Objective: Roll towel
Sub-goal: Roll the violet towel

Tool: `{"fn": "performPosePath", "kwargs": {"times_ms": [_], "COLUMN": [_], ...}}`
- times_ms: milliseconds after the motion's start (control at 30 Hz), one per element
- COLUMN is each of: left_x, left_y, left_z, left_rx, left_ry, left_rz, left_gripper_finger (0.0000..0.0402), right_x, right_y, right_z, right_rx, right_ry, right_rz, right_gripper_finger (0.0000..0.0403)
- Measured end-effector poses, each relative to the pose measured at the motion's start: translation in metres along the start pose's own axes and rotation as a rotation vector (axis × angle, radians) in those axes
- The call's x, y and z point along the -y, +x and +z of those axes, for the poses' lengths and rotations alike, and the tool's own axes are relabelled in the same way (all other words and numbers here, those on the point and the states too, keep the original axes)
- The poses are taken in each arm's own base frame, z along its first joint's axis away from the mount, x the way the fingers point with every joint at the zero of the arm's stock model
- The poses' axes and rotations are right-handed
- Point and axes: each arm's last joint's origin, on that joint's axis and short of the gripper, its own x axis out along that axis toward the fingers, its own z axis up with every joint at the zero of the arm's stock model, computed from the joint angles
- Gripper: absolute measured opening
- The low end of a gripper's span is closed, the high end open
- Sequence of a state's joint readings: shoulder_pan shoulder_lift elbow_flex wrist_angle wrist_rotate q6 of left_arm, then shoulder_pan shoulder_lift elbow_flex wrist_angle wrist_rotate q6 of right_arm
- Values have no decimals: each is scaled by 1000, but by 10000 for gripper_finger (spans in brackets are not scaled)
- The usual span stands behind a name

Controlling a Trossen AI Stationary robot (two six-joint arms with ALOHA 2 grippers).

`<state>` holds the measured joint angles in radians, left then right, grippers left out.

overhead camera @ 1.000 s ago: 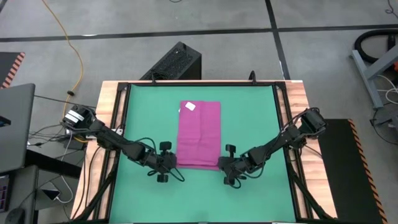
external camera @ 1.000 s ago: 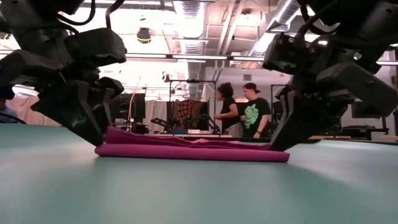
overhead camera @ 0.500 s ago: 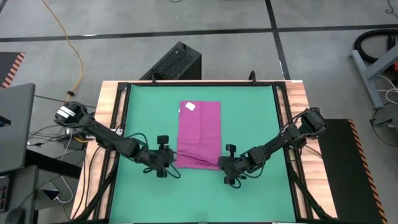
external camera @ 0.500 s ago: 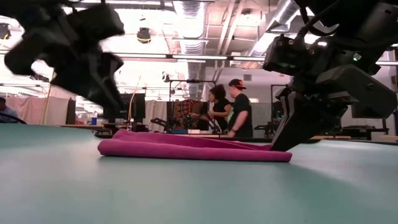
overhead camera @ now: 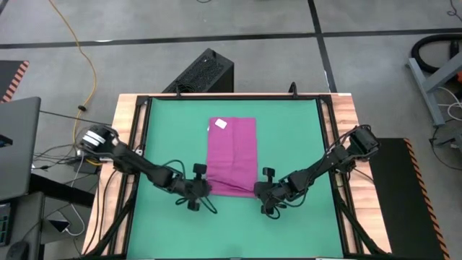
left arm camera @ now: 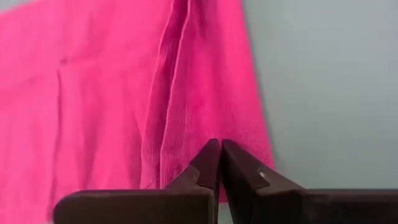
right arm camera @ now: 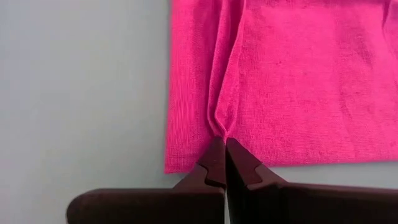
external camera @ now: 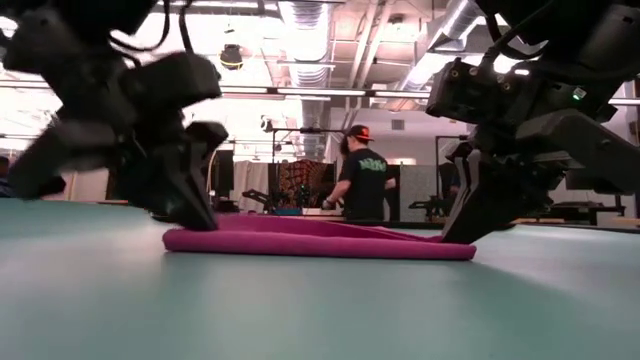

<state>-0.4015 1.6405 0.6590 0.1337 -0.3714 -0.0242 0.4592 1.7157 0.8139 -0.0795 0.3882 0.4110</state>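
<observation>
High view: the towel (overhead camera: 232,156), magenta-pink and folded into a long strip, lies flat on the green mat (overhead camera: 289,144) near its middle, its length running from the far side toward the arms.
Tag: a small white tag (overhead camera: 220,124) sits at the towel's far left corner.
Left gripper (overhead camera: 204,189): at the towel's near left corner, low over the mat; its arm reaches in from the table's left edge.
Right gripper (overhead camera: 258,190): at the towel's near right corner, arm reaching in from the right edge.
Left wrist view: the two dark fingers (left arm camera: 208,163) are pressed tip to tip over the towel's near edge; whether any cloth is caught between them cannot be told.
Right wrist view: the fingers (right arm camera: 217,162) meet tip to tip, and a pinched ridge of towel fabric rises straight into the tips, so cloth is held there.
Low view: the towel lies as a low flat band on the mat, with the left gripper at one end and the right gripper at the other, both down at cloth level.
Background: a person (external camera: 364,183) in a dark shirt and cap stands in the room beyond the table.
Table: wooden edges (overhead camera: 128,115) frame the mat on both sides.
</observation>
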Motion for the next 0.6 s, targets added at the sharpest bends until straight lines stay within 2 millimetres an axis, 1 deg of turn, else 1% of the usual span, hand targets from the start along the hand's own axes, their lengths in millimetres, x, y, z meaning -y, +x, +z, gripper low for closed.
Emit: {"fn": "performPosePath", "kwargs": {"times_ms": [100,200,333,433,600], "left_x": [1,3,3,3,3], "left_y": [4,5,5,5,5], "left_z": [-4,-5,-6,-7,-8], "left_rx": [-23,-33,-42,-50,-61], "left_ry": [-30,-49,-59,-57,-66], "left_rz": [2,-10,-18,-20,-22], "left_gripper_finger": [6,3,1,1,0], "right_x": [0,0,0,-2,-10], "right_y": [0,-1,-4,-9,-25], "right_z": [0,-1,0,2,4], "right_rx": [-1,18,67,93,153], "right_ry": [-3,-7,-15,-49,-102], "right_rz": [-1,-49,-140,-156,-182], "right_gripper_finger": [16,35,76,110,170]}}
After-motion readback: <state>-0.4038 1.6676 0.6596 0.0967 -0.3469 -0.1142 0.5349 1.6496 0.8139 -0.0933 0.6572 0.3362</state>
